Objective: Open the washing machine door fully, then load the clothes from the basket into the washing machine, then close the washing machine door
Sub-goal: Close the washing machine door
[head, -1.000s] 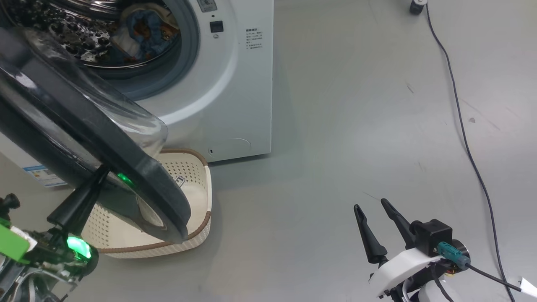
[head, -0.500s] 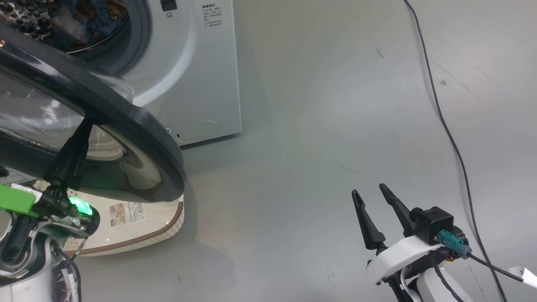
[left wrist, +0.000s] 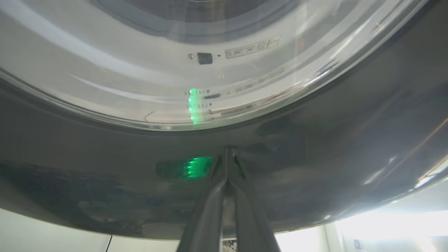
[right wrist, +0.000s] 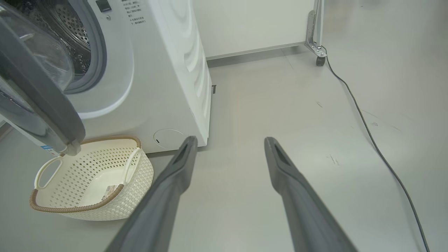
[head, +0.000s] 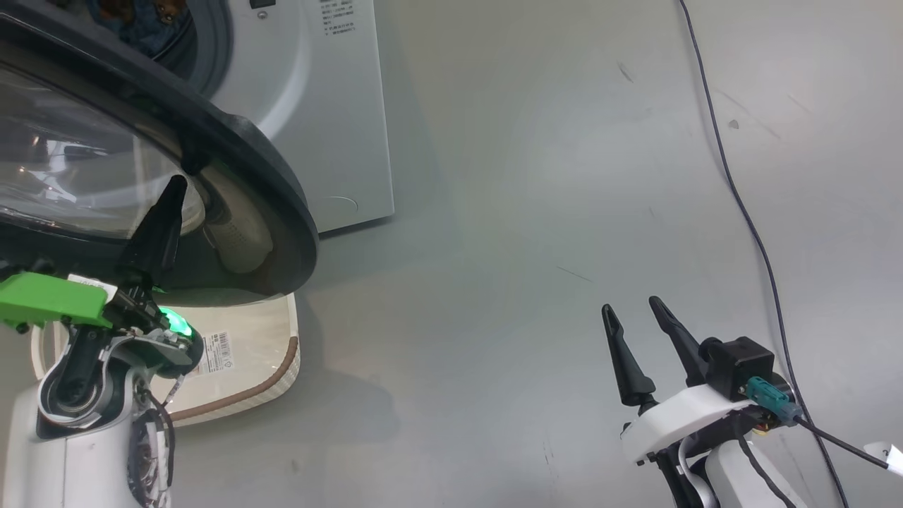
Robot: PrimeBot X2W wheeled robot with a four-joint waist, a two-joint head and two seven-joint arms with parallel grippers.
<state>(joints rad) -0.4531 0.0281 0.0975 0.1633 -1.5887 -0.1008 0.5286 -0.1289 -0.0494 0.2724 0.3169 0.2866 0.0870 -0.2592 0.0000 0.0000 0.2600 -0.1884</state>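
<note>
Left gripper (head: 174,187): fingers together with nothing between them, tips touching the black rim of the door (head: 271,190) on its outer face. The left wrist view confirms contact on the rim just below the glass.

Right gripper (head: 631,308): fingers apart and empty, over bare floor well apart from the work.

The door stands part-open, directly ahead of the left tips and between them and the drum mouth. Its free edge overhangs the basket (right wrist: 137,185).

Judgement: closing calls for a push along the line of the left fingers, toward the washer (head: 338,113). The left arm is plainly the nearer.

The basket is empty. The clothes (head: 148,25) lie inside the drum.

Writing: a sticker (right wrist: 110,191) in the basket and a printed label (head: 337,17) on the washer front, both too small to read. No brand is legible.
</note>
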